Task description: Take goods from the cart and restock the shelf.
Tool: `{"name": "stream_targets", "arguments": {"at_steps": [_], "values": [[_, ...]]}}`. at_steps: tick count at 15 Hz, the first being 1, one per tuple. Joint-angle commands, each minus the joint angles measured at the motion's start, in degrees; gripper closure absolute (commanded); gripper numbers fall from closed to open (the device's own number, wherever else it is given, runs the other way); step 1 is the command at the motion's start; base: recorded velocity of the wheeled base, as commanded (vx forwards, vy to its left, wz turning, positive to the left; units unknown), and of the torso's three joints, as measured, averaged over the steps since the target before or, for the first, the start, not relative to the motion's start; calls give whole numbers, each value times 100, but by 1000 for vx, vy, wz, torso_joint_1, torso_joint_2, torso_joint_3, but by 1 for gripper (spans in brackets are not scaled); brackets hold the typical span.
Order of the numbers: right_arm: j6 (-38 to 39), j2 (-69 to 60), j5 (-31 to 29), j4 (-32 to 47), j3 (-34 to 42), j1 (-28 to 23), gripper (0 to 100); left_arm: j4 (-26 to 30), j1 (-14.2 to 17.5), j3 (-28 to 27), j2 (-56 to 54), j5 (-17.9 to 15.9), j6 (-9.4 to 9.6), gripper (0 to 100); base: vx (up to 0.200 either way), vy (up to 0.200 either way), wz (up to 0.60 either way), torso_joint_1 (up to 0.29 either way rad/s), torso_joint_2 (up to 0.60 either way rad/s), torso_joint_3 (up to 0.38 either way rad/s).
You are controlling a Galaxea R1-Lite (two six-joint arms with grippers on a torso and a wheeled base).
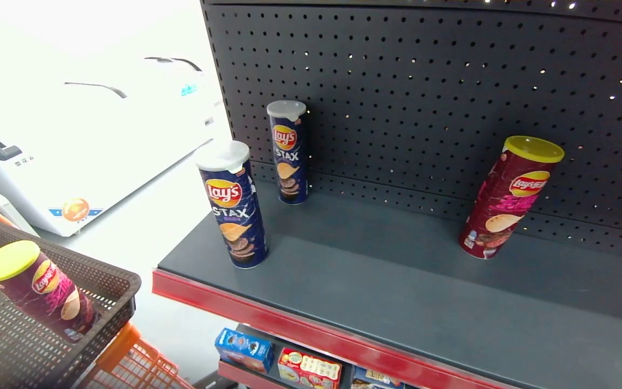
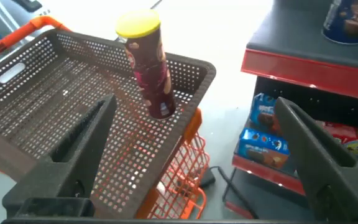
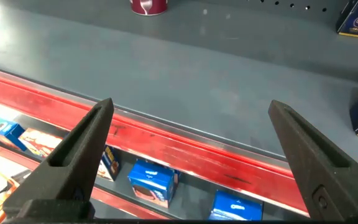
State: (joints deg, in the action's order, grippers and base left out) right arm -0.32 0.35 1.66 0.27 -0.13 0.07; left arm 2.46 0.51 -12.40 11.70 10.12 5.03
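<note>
Here, maroon can [image 1: 38,294] in cart basket [image 1: 114,305], left claw [image 2: 196,104] spread wide

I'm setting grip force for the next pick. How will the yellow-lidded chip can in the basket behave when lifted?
The chip can stands tall and narrow in the basket, so a sideways nudge would probably tip it. Being round, it would likely roll once down. Its smooth wall may slip in the open left gripper.

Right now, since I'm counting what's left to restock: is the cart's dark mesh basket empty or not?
Not empty: one yellow-lidded maroon chip can stands inside the dark perforated plastic basket, near its corner.
</note>
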Motion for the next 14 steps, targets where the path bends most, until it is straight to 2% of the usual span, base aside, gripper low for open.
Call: {"name": "stream_targets", "arguments": {"at_steps": [1, 3, 4, 6, 8, 11, 14], "values": [[-3, 9, 1, 0, -4, 1, 0, -9, 45, -650, 1528, 342, -38, 0, 0, 0, 0, 0, 0, 0], [-3, 9, 1, 0, -4, 1, 0, -44, 749, -773, 2293, 307, -64, 0, 0, 0, 0, 0, 0, 0], [-3, 9, 1, 0, -4, 1, 0, -44, 986, -782, 2653, 271, -187, 0, 0, 0, 0, 0, 0, 0], [-3, 9, 1, 0, 5, 1, 0, -141, 1390, -755, 3374, -63, -380, 0, 0, 0, 0, 0, 0, 0], [-3, 9, 1, 0, 5, 1, 0, -967, 1768, -729, 4270, -150, -583, 0, 0, 0, 0, 0, 0, 0], [-3, 0, 1, 0, 5, 1, 0, -2189, 2058, -738, 5474, -423, -600, 0, 0, 0, 0, 0, 0, 0], [-3, 9, 1, 0, -4, 1, 0, -3762, 2120, -536, 6608, -669, -600, 0, 0, 0, 0, 0, 0, 0]]}}
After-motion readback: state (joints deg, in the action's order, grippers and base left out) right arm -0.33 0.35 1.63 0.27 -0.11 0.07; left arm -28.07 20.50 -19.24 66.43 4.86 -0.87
